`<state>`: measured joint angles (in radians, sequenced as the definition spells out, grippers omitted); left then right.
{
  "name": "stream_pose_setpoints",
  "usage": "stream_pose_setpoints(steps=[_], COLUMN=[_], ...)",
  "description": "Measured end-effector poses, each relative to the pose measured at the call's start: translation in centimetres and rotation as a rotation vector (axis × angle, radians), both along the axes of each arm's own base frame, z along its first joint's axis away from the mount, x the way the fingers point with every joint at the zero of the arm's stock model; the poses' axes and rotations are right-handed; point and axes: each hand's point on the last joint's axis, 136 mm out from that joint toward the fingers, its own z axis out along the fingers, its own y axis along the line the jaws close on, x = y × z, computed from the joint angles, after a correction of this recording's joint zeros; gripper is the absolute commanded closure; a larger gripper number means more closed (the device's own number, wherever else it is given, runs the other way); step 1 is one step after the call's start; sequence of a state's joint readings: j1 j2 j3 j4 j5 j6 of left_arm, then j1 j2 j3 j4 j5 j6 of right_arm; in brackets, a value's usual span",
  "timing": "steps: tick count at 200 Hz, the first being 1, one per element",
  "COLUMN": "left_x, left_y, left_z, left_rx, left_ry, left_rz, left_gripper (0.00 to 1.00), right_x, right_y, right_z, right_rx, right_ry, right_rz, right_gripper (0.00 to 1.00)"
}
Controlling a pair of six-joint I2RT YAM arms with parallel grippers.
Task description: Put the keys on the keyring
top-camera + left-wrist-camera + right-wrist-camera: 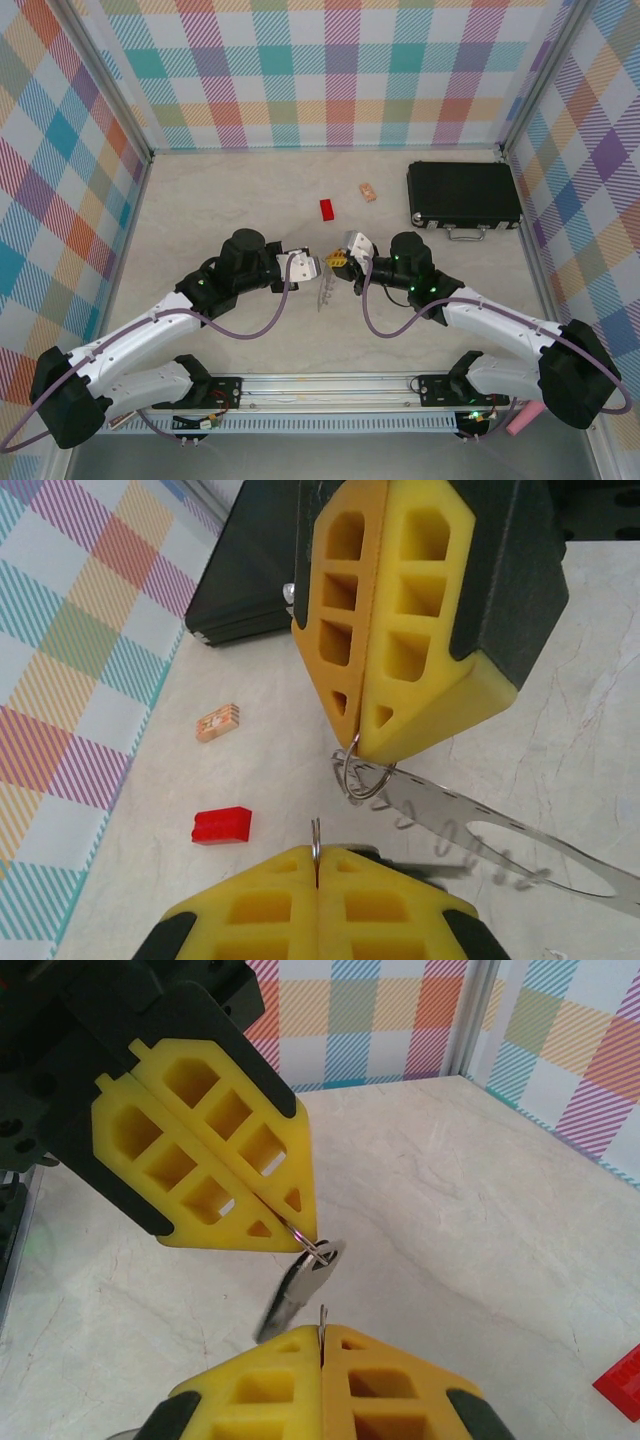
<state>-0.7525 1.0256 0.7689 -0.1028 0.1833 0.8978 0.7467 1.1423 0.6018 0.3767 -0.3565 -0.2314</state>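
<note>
1. The table (250,200) carries a black case (463,194) at its far right, well apart from the work
2. The left gripper (308,266) and right gripper (345,256) meet tip to tip above mid-table, both with jaws pressed together
3. The keyring (500,832) hangs in the air between them; the left wrist view shows the right gripper pinching a small wire loop (362,777) on its edge, the stiff grey band trailing off, detail the top view blurs
4. The red block (222,825) and tan block (218,723) lie on the table beyond
5. The right wrist view adds the left gripper nipping a thin wire ring (315,1250) with a blurred silver strip (290,1298) dangling: key blade or band edge-on, I cannot tell, so the key's place is unsure
6. Risk: pinches this slight could slip if either arm tugs, dropping the ring or bending a loop
</note>
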Motion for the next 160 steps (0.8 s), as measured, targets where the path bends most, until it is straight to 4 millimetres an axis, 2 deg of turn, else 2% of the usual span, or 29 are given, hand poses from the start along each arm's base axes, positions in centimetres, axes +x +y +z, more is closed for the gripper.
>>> stream_pose_setpoints(steps=[160], left_x=[-0.52], left_y=[-0.53], left_z=[-0.44], left_rx=[-0.003], left_ry=[0.025], left_rz=[-0.040], left_gripper=[1.00], right_x=[-0.60], right_y=[0.23], right_z=[0.09], right_rx=[0.007], right_ry=[0.004], right_rz=[0.037], right_gripper=[1.00])
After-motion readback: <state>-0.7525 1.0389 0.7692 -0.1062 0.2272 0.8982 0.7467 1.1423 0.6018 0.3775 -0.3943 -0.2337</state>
